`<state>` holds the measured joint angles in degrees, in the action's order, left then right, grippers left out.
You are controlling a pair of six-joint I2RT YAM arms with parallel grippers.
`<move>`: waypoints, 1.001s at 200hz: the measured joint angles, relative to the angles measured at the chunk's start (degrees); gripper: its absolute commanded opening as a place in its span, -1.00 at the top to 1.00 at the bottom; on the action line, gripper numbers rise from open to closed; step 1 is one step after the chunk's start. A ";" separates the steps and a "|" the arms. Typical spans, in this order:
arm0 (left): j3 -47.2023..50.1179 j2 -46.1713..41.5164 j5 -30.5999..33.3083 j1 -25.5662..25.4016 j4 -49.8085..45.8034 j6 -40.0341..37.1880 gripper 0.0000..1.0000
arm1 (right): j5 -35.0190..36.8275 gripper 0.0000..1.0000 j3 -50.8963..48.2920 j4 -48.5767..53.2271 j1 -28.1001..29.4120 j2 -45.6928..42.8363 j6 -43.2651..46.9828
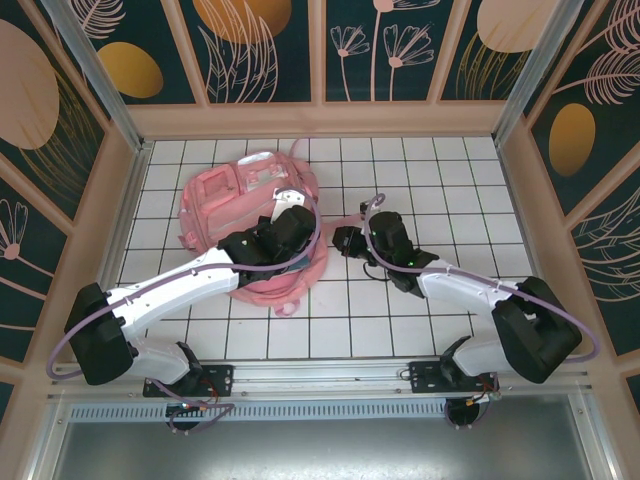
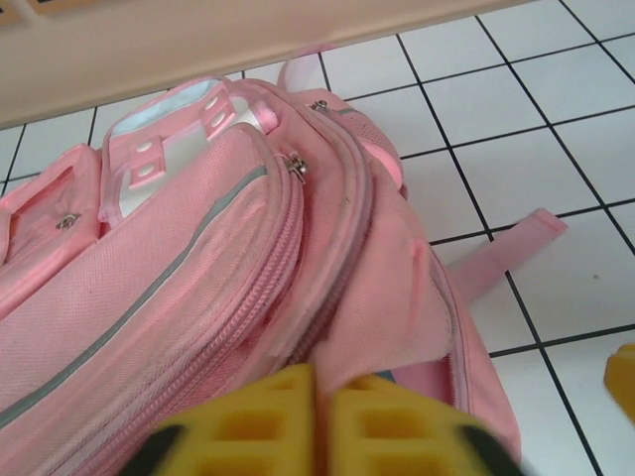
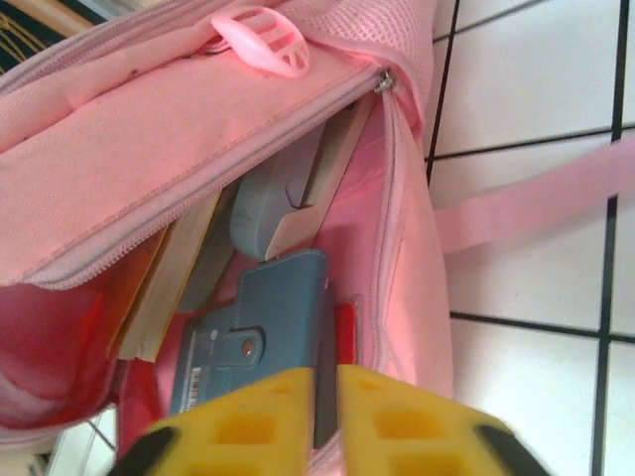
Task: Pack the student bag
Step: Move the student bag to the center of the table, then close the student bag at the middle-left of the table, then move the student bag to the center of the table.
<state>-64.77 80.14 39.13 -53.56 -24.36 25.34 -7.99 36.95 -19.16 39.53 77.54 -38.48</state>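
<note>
Since the main compartment gapes with goods inside, the step in hand is judged to be late loading or closing up, and the next move would call for a sure hold on the flap or zip. Overhead view: the student bag [image 1: 225, 200] lies left of centre on the tiled table [image 1: 450, 180]. The left claw [image 1: 288, 222] sits over the bag's right-hand part, and the right claw [image 1: 347, 240] is just beside its right edge. Left wrist view: the bag spreads across left and centre. The left claw [image 2: 319, 387] at the bottom edge has its fingers close together with a thin slit, and whether fabric is nipped cannot be told. Right wrist view: the bag's open mouth takes the upper left and centre, holding a blue case [image 3: 258, 317] and books [image 3: 174, 278]. The right claw [image 3: 325, 387] at bottom centre stands short of the case, slim gap showing, grip undetermined.
</note>
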 measured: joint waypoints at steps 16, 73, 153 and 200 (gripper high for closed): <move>-0.02 0.00 -0.74 0.04 0.22 0.96 -0.08 | 0.00 0.41 0.00 0.00 0.37 0.28 0.31; 5.07 -6.84 -4.04 0.52 0.07 6.29 -0.20 | 0.44 0.44 0.72 0.13 3.48 3.08 0.66; 23.71 -26.32 -8.00 1.07 -6.47 22.18 0.02 | 2.36 0.28 2.23 3.30 9.22 8.24 0.94; 34.62 -37.46 -10.60 1.09 -6.97 30.58 0.20 | 5.51 0.28 4.35 6.14 12.79 8.52 1.09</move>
<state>-30.15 42.68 28.53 -52.47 -31.33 55.92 -2.48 41.30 -13.02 52.31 86.06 -37.39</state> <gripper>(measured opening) 0.410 0.362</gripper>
